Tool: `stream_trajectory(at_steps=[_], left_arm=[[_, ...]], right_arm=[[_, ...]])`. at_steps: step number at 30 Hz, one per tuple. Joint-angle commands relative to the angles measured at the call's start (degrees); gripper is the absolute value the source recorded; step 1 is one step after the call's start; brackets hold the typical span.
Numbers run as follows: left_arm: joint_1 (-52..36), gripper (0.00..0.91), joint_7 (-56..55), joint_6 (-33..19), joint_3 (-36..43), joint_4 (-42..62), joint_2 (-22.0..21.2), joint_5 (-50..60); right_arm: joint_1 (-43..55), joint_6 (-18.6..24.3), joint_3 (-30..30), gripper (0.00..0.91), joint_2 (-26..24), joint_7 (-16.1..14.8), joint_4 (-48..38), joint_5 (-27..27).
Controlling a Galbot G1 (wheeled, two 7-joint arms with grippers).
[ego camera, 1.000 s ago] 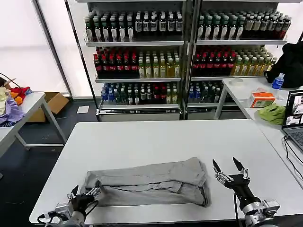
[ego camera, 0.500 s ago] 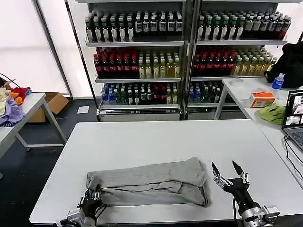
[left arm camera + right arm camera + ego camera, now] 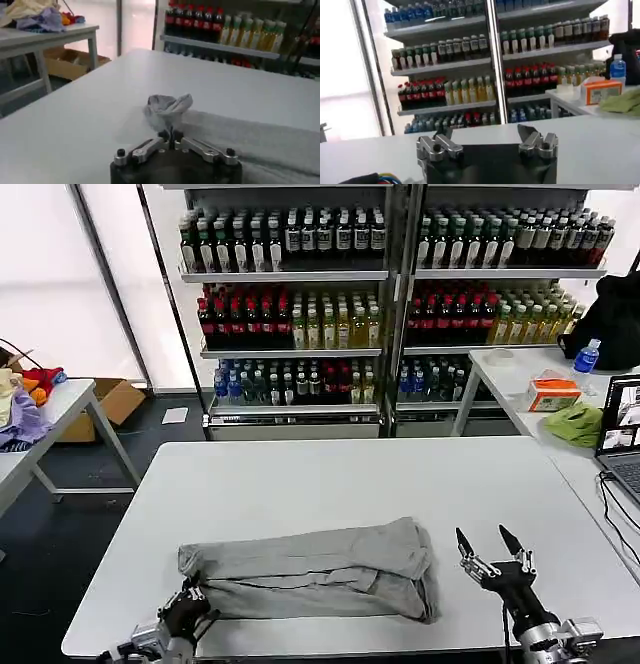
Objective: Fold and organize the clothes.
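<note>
The folded grey garment (image 3: pixel 318 571) lay near the white worktop's (image 3: pixel 330 479) front edge. The left pincer (image 3: pixel 190 600) pinched its near-left corner; the right pincer (image 3: pixel 492 550) hovered released, right of it.

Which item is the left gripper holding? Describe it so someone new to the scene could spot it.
On the large white table in front of the drinks shelves lies one long light grey folded cloth garment, near the robot's edge. The left gripper is shut on its left end, bunching a corner. It is the sole fabric on this table; the open right gripper hovers beside it.
</note>
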Motion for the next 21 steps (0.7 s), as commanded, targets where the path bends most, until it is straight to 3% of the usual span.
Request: stream_trajectory(at_steps=[1, 6, 13, 17, 21], left_arm=[[-2.26, 0.020, 9.18, 0.72, -15.66, 0.83, 15.02, -11.75], [-1.67, 0.020, 15.17, 1.43, -25.66, 4.45, 22.70, -19.71], [-3.02, 0.020, 20.95, 2.94, -31.48, 11.79, 33.08, -22.49], [-2.87, 0.020, 20.66, 4.59, -29.89, 8.97, 35.08, -25.25], [-4.56, 0.020, 19.34, 6.60, -24.59, 1.31, 33.13, -25.78]], right_arm=[[0.02, -0.17, 0.93, 0.907, -2.54, 0.17, 0.05, 1.28], [-0.70, -0.23, 1.26, 0.907, -2.59, 1.59, 1.68, 1.04], [-1.21, -0.59, 1.64, 0.907, -3.24, 1.81, 3.89, 1.02], [-1.80, -0.55, 2.39, 0.907, -3.40, 1.90, 4.19, 1.08], [-2.73, -0.44, 3.01, 0.907, -3.55, 1.83, 4.69, 1.07]])
